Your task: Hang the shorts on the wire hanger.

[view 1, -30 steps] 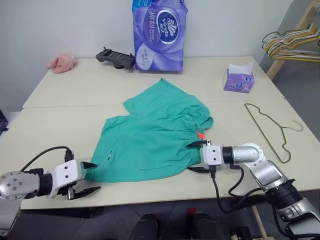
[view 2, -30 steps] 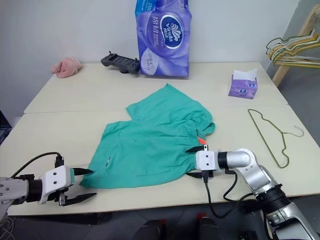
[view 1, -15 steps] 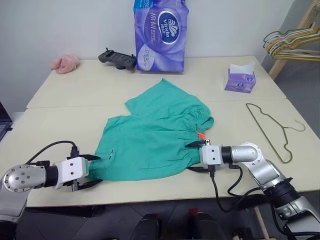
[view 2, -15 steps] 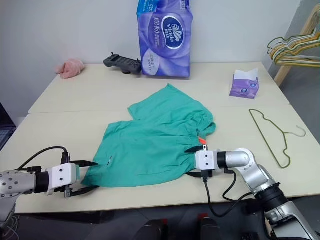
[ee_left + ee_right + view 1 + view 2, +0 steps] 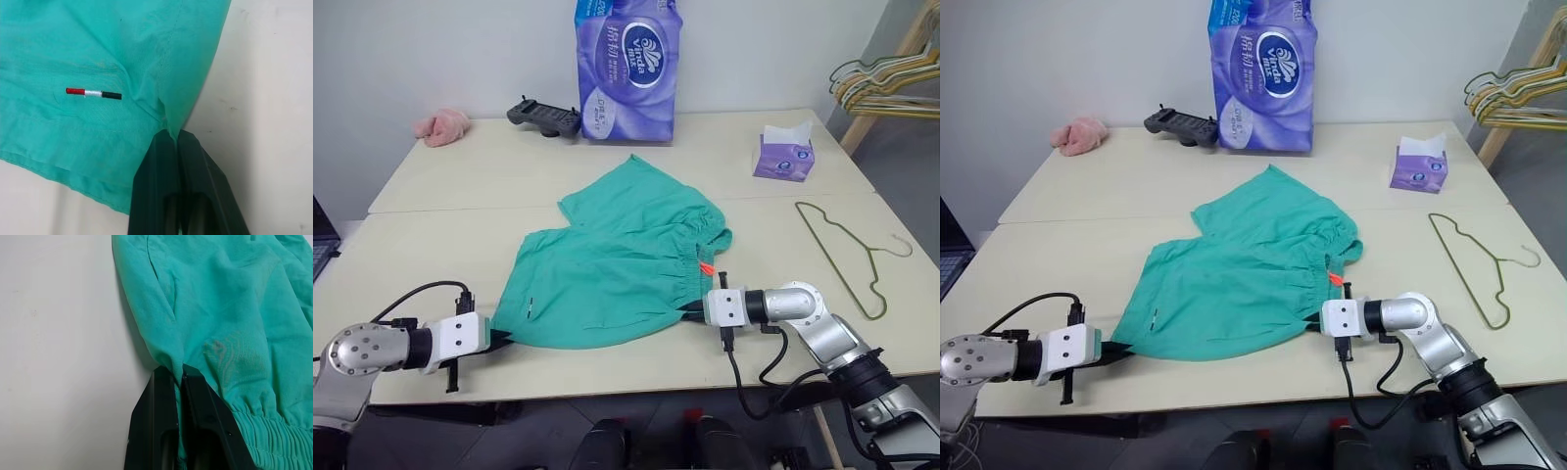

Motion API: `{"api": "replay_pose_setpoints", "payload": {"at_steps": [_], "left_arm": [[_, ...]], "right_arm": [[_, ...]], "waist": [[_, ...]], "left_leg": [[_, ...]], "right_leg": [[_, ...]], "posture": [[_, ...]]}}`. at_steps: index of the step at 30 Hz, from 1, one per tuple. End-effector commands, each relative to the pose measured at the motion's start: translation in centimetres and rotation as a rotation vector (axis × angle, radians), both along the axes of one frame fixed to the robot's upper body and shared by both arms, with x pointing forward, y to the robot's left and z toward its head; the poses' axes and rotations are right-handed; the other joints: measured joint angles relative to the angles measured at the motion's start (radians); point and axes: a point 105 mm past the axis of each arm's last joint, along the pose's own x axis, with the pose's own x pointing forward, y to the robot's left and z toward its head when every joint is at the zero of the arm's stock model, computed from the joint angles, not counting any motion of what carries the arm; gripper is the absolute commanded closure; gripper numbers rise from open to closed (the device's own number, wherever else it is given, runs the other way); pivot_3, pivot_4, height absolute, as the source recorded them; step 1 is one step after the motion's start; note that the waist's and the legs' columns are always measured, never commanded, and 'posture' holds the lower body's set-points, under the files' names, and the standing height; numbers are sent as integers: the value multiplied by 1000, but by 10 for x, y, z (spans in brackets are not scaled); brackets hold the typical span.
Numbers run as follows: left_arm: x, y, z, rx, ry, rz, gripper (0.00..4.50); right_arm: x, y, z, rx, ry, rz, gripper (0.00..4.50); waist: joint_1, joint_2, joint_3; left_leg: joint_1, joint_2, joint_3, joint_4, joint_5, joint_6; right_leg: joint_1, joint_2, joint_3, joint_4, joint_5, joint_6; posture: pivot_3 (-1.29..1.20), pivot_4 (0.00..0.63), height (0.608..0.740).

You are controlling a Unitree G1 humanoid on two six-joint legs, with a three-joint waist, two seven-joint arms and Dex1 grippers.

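Note:
The teal-green shorts (image 5: 617,264) lie spread flat in the middle of the table, with a small orange-red tag (image 5: 706,266) by the gathered waistband. My left gripper (image 5: 499,338) is shut on the cloth at the shorts' near left corner (image 5: 168,125). At the near right edge, below the tag, my right gripper (image 5: 697,309) is shut on the waistband side (image 5: 180,369). The olive-green wire hanger (image 5: 847,257) lies flat on the table to the right, apart from both grippers.
A purple tissue pack (image 5: 625,69) and a black controller (image 5: 544,115) stand at the back. A pink fuzzy cloth (image 5: 441,125) lies back left, a small tissue box (image 5: 782,153) back right. Bunched hangers on a wooden rack (image 5: 886,83) hang past the table's right corner.
Both grippers have shut on the shorts' edges. The left gripper stayed nearly in place at the near left corner; the right also stayed nearly in place.

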Motion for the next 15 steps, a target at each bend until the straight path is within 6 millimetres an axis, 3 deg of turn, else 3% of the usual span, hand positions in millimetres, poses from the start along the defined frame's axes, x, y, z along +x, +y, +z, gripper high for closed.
{"api": "replay_pose_setpoints", "payload": {"at_steps": [1,4,6,12,15], "left_arm": [[0,0,-4,-13,53,44,4470],[0,-22,6,-82,123,9,4470],[11,-36,14,-114,122,-9,4470],[131,-70,54,-128,-212,64,4470],[162,-88,75,-145,-290,66,4470]], "right_arm": [[0,-7,13,-20,-41,17,4500],[-5,-18,16,-51,16,28,4500],[4,-22,21,-60,27,5,4500],[101,-39,58,-18,-113,-287,4500],[127,-44,78,3,-196,-376,4500]], "waist": [[1,0,0],[2,0,0],[2,-1,1],[1,-8,0],[-4,-12,-3]], "left_leg": [[0,0,0,0,0,0],[-1,0,-1,1,0,0],[-3,0,-2,1,0,0],[-6,-2,-1,3,6,-7],[-10,-3,0,0,12,-16]], "right_leg": [[0,1,0,0,0,0],[0,2,0,0,0,0],[0,2,-1,-1,0,0],[-2,6,-4,-1,7,-5],[-8,6,-3,0,8,-6]], "posture": [[137,148,740],[131,143,740],[130,142,740],[117,125,740],[99,119,740]]}}
